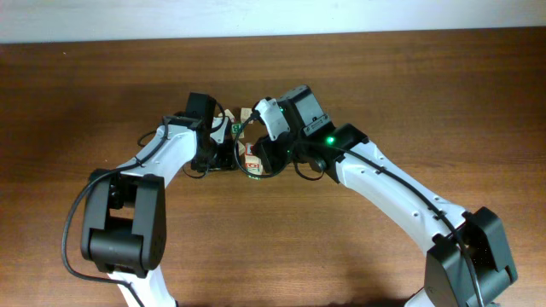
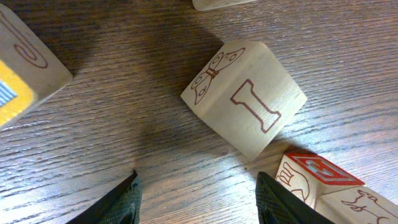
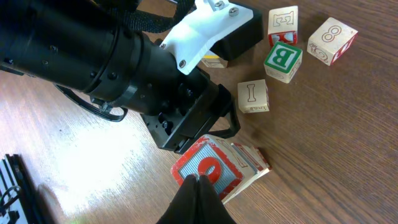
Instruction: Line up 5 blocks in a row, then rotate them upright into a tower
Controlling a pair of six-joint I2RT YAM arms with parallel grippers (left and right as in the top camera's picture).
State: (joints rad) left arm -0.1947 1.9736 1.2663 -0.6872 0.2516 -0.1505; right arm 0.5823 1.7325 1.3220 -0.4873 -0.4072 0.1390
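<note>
Left gripper [image 2: 199, 194] apart and empty, right gripper [image 3: 196, 194] pressed together at the red block [image 3: 208, 167] — I fear, so crowded, a small move knocks the I block [image 2: 245, 99].

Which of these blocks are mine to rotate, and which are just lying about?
To rotate: red-faced block, pale block beside it, I block, E block, 8 block.
Lying about: green B block, yellow-faced cube.

From overhead, most of the blocks show between the left arm [image 1: 171, 147] and right arm [image 1: 384, 179]. In the left wrist view, the left edge cuts off the yellow-faced cube [image 2: 25, 68], the bottom edge a red-faced block [image 2: 320, 171].
</note>
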